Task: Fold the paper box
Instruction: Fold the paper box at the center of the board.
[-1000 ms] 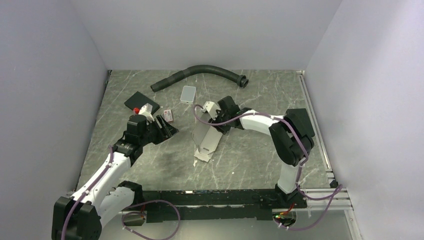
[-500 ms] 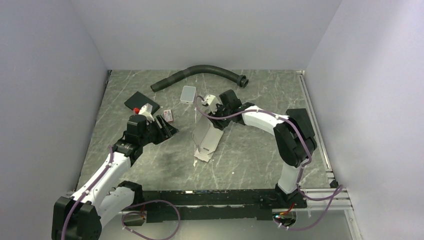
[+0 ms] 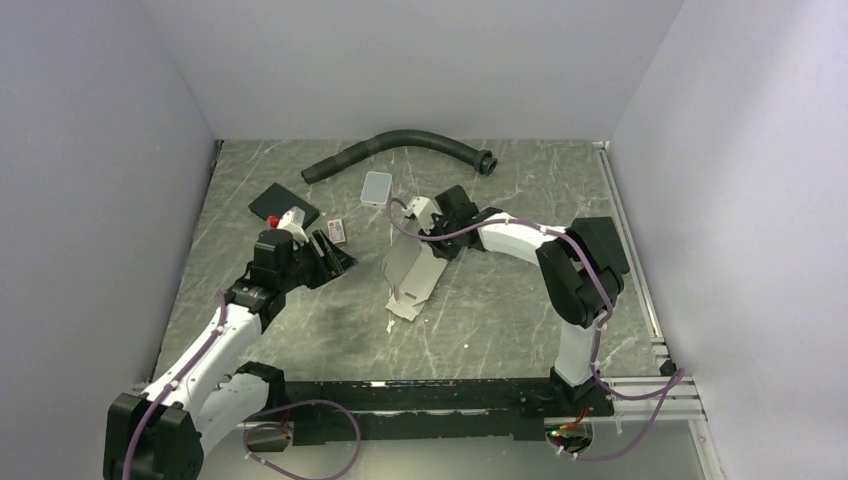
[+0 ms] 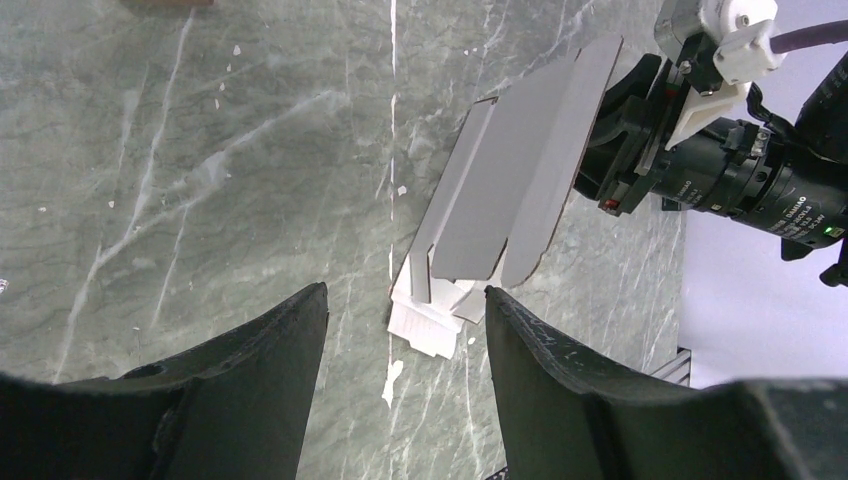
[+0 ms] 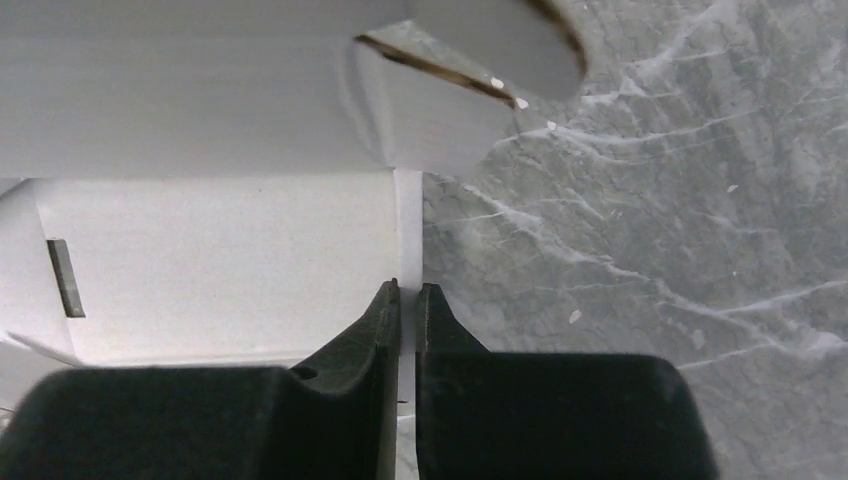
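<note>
The paper box [image 3: 413, 275] is a white, partly folded cardboard sheet near the table's middle, one panel tilted up and its tabbed flaps on the surface. My right gripper [image 3: 432, 243] is at the box's far upper edge. In the right wrist view its jaws [image 5: 408, 292] are shut on a thin white wall of the paper box [image 5: 200, 250]. My left gripper [image 3: 335, 258] hangs open to the left of the box, apart from it. From the left wrist the paper box [image 4: 510, 190] shows beyond my open left gripper [image 4: 405, 305], with nothing between the fingers.
A black curved hose [image 3: 400, 148] lies along the back. A light grey tile [image 3: 377, 187] sits just behind the box. A black flat pad [image 3: 275, 203] and a small card [image 3: 338, 231] lie near the left arm. A metal rail [image 3: 625, 240] runs along the table's right edge.
My right gripper has closed onto the box's upper wall, and the box has shifted slightly left. The left arm has not moved.
</note>
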Action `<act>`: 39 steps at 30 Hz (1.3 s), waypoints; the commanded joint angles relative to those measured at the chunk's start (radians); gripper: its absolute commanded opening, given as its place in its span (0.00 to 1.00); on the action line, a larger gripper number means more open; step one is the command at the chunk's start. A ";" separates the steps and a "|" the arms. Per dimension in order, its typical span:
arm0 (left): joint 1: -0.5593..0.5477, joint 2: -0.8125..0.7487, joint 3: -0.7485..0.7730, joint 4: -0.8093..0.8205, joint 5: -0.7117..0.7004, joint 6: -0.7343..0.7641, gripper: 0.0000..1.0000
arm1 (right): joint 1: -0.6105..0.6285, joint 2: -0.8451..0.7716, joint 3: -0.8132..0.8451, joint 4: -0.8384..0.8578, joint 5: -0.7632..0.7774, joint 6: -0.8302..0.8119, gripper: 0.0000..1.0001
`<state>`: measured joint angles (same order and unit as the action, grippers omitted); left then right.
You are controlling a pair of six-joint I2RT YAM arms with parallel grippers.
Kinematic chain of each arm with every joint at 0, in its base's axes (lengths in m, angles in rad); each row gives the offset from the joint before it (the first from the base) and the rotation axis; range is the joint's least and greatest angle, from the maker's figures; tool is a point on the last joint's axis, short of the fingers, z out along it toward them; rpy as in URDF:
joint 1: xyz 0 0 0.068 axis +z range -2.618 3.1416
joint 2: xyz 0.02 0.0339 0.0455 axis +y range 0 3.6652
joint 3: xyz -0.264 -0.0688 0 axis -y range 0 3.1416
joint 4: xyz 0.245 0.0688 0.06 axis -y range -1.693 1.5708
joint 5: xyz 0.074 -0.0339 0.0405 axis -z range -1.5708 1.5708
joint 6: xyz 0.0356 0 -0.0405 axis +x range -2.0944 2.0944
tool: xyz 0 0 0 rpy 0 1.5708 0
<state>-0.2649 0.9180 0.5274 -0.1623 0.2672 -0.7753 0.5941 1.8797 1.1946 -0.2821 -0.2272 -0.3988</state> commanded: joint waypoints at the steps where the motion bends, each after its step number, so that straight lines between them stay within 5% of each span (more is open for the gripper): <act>1: 0.003 -0.009 0.008 0.016 0.015 0.000 0.64 | 0.020 -0.034 -0.029 0.093 0.122 -0.007 0.00; 9: 0.003 0.003 0.008 0.023 0.011 0.001 0.64 | 0.045 -0.075 -0.148 0.308 0.430 -0.016 0.00; 15: 0.003 0.067 -0.032 0.084 0.030 -0.034 0.64 | 0.020 -0.064 -0.124 0.239 0.379 0.072 0.00; 20: 0.000 0.188 -0.100 0.302 0.103 -0.122 0.62 | -0.026 -0.094 -0.103 0.171 0.264 0.157 0.02; 28: -0.090 0.482 0.021 0.474 0.119 -0.123 0.38 | -0.075 -0.137 -0.099 0.119 0.102 0.224 0.19; 34: -0.113 0.671 0.091 0.600 0.177 -0.146 0.07 | -0.098 -0.144 -0.096 0.104 0.039 0.232 0.29; 39: -0.140 0.749 0.124 0.619 0.174 -0.153 0.05 | -0.138 -0.194 -0.090 0.081 0.007 0.195 0.42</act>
<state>-0.3862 1.6329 0.6186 0.3817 0.4099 -0.9150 0.4908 1.7649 1.0668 -0.1848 -0.1673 -0.1871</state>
